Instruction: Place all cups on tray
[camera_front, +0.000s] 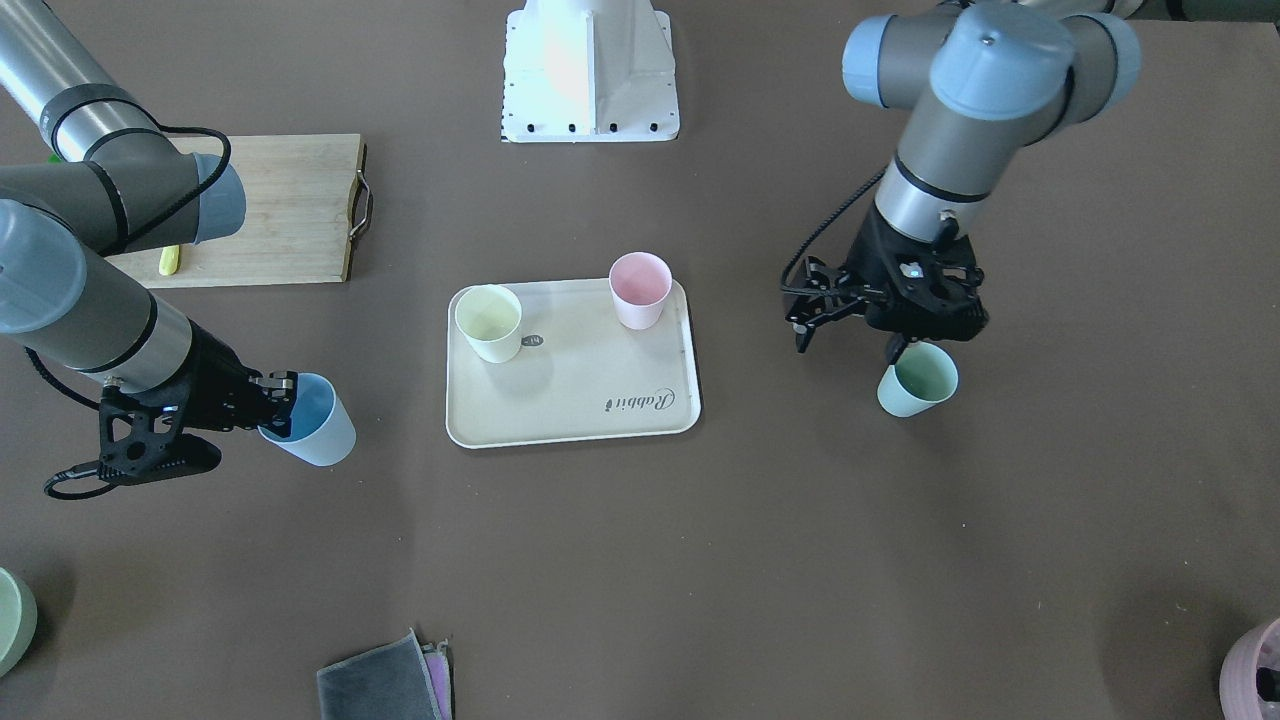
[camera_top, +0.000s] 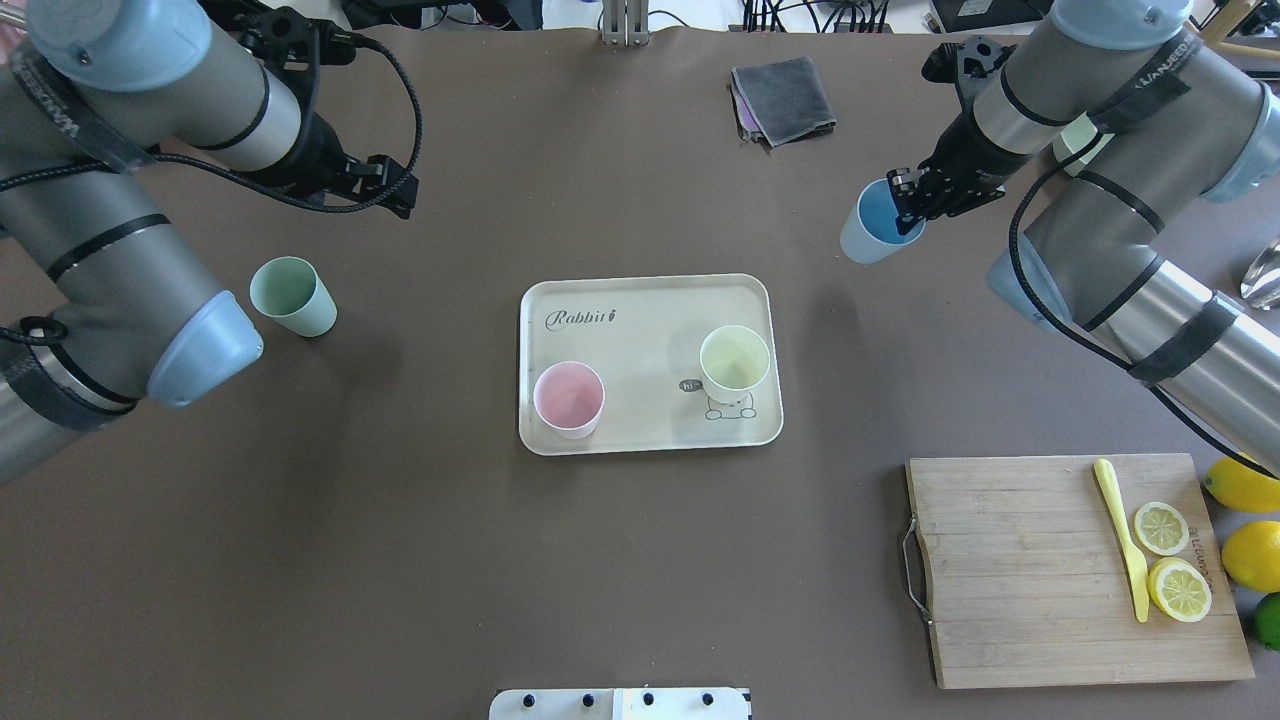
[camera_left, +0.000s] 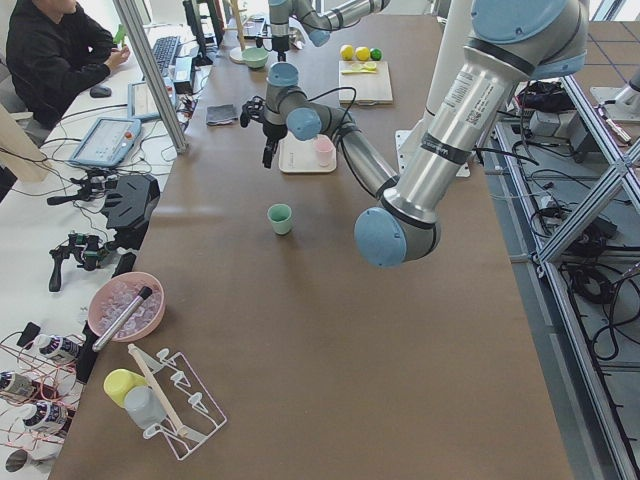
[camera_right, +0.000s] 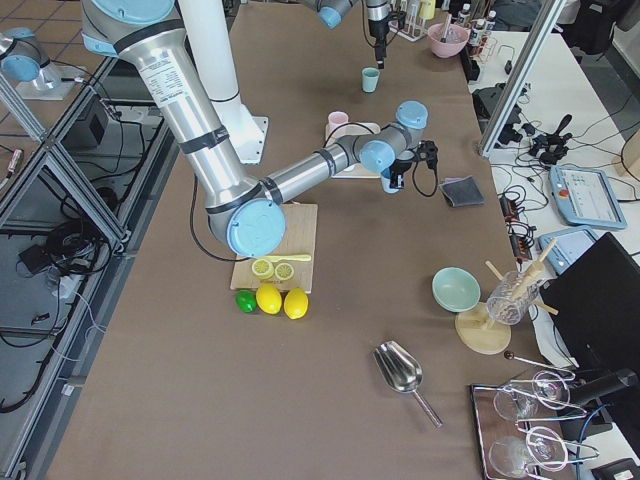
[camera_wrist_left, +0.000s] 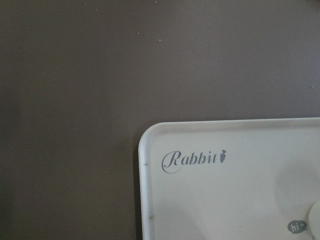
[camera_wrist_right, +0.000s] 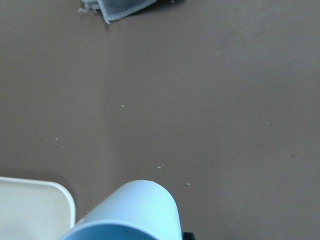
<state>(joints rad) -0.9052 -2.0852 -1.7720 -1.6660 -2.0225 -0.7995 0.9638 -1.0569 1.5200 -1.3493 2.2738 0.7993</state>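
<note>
The cream tray (camera_top: 640, 330) lies mid-table and also shows in the front view (camera_front: 590, 370). The pale yellow cup (camera_top: 734, 362) and the pink cup (camera_top: 569, 398) stand upright on it. The mint green cup (camera_top: 293, 296) stands on the table to the tray's left. My left gripper (camera_front: 897, 348) hangs above the table near this cup (camera_front: 918, 378), empty and seemingly open. Its wrist view shows only the tray's "Rabbit" corner (camera_wrist_left: 225, 200). My right gripper (camera_top: 908, 200) is shut on the rim of the light blue cup (camera_top: 872, 225). It holds the cup tilted, off the tray's far right corner.
A wooden cutting board (camera_top: 1020, 560) with lemon slices and a yellow knife lies at the near right, whole lemons (camera_top: 1245, 485) beside it. A folded grey cloth (camera_top: 782, 98) lies at the far edge. A green bowl (camera_front: 10, 620) and a purplish pot (camera_front: 1255, 670) sit at the far corners.
</note>
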